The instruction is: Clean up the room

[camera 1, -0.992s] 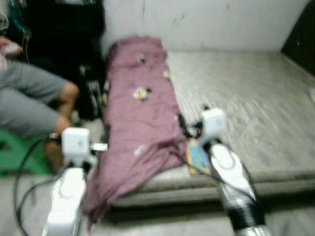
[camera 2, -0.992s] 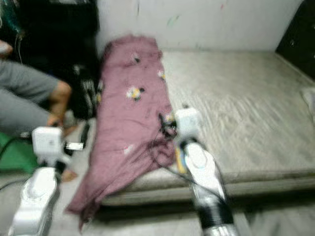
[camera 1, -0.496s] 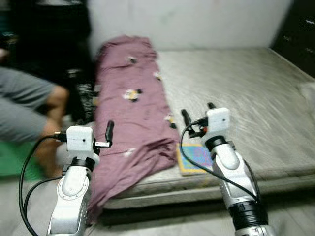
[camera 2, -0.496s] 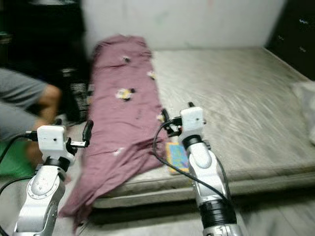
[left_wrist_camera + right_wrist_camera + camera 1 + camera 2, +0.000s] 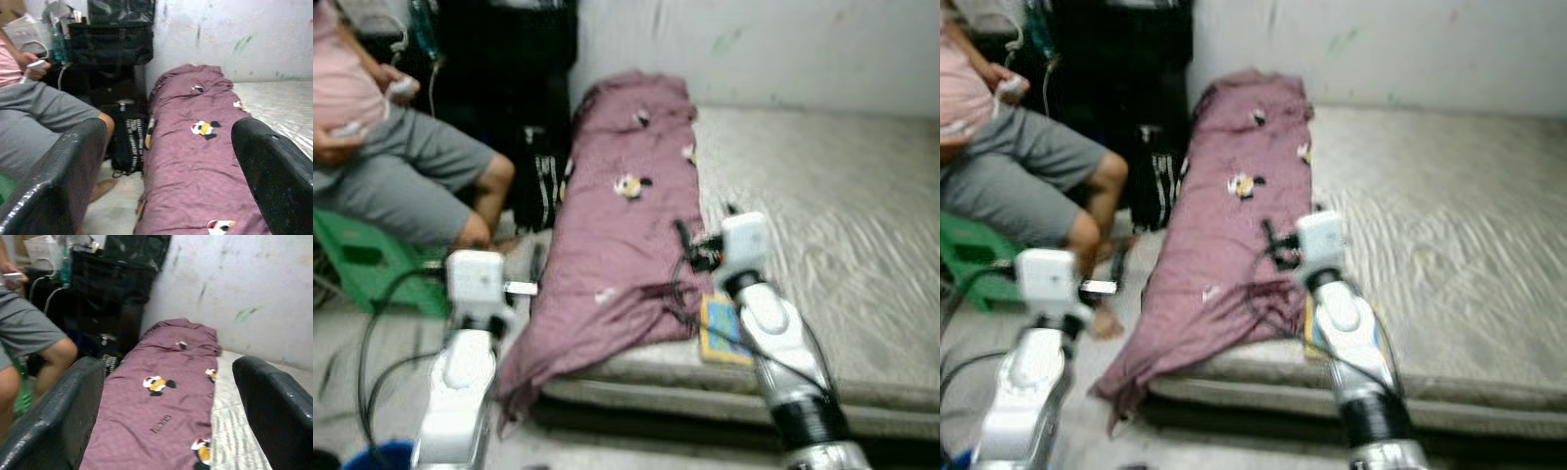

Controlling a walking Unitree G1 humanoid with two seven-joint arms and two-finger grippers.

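A mauve blanket [image 5: 617, 225] with small cartoon prints lies along the left edge of a grey mattress [image 5: 842, 225], and its near end hangs over the front corner. A colourful flat book [image 5: 720, 330] sits at the mattress's front edge, partly under my right arm. My right gripper [image 5: 705, 223] is open above the blanket's near part, holding nothing. My left gripper [image 5: 1116, 269] is open over the floor, left of the hanging blanket. In both wrist views the fingers [image 5: 58, 181] [image 5: 274, 396] stand wide apart, framing the blanket.
A person [image 5: 401, 166] in grey shorts sits on a green stool [image 5: 362, 264] at the left, holding a white device. Black bags [image 5: 499, 59] stand against the wall, with a black-and-white bag [image 5: 543, 186] on the floor beside the mattress. A blue object [image 5: 382, 457] lies near my feet.
The whole picture has shifted, so the camera has swung left, bringing the seated person further into view. Both arms keep the same pose, with the grippers open.
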